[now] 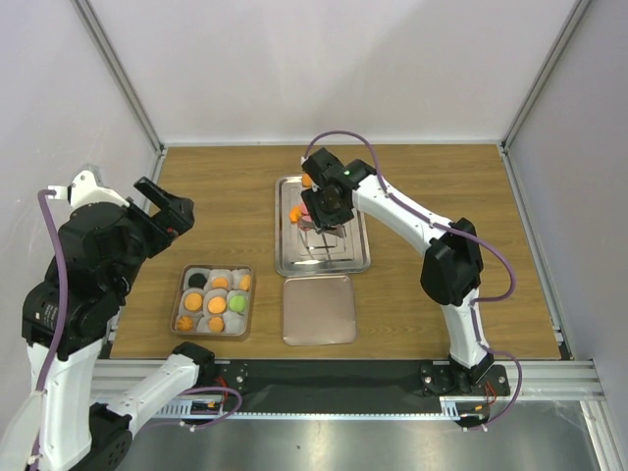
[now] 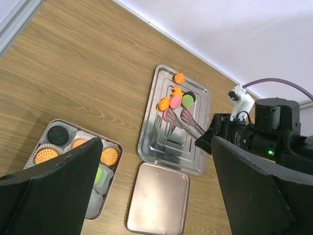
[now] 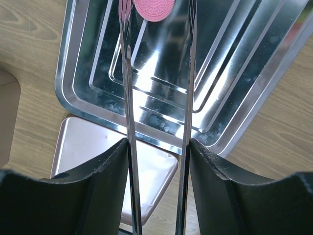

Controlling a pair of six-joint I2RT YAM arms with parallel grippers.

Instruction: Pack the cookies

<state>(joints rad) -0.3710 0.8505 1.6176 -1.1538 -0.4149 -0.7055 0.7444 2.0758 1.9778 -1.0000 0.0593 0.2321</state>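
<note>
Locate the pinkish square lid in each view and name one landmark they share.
Top external: pinkish square lid at lower centre, just nearer than the steel tray.
Left wrist: bottom centre, below the tray's near edge.
Right wrist: lower left, partly hidden behind the tongs.
Shared landmark: the steel tray, bordering the lid in all three.

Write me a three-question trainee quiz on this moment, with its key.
1. True or false: the right tool holds tongs over the steel tray.
2. In the right wrist view, what colour is the cookie between the tongs' arms? A orange, B pink, C green.
3. Fill in: the left tool has its jaws ____.
Key: 1 true; 2 B; 3 open.
</note>
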